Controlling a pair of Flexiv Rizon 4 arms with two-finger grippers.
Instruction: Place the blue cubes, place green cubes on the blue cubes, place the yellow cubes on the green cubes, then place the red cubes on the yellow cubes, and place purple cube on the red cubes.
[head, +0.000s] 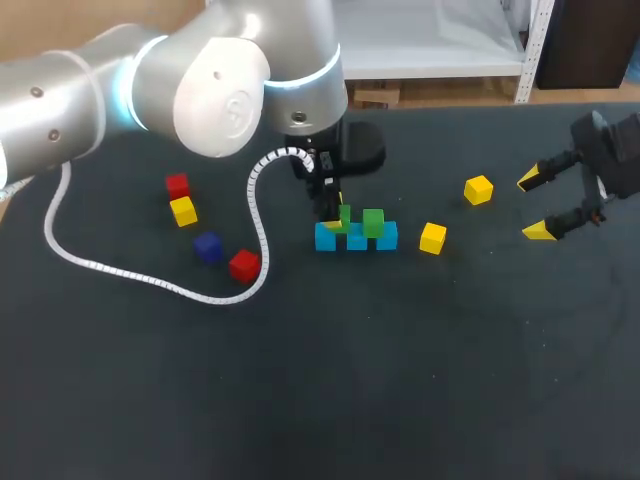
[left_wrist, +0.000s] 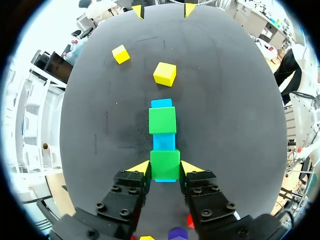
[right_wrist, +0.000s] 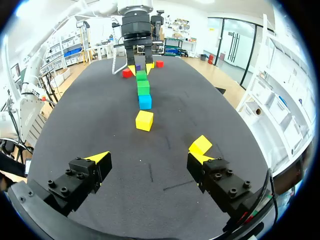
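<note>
A row of light blue cubes (head: 356, 240) lies mid-table. One green cube (head: 373, 222) rests on the row. My left gripper (head: 338, 215) is shut on a second green cube (left_wrist: 165, 164), held right at the top of the blue row (left_wrist: 164, 141) beside the first green cube (left_wrist: 162, 120). Whether it rests there is unclear. Two yellow cubes (head: 432, 238) (head: 478, 190) lie to the right. My right gripper (head: 537, 205) hangs open and empty at the right, one yellow cube (right_wrist: 200, 145) beside its finger, another (right_wrist: 144, 120) ahead.
Left of the row lie a red cube (head: 177, 185), a yellow cube (head: 183, 211), a dark purple-blue cube (head: 208, 246) and another red cube (head: 243, 265). A white coiled cable (head: 150, 275) from my left arm loops over that area.
</note>
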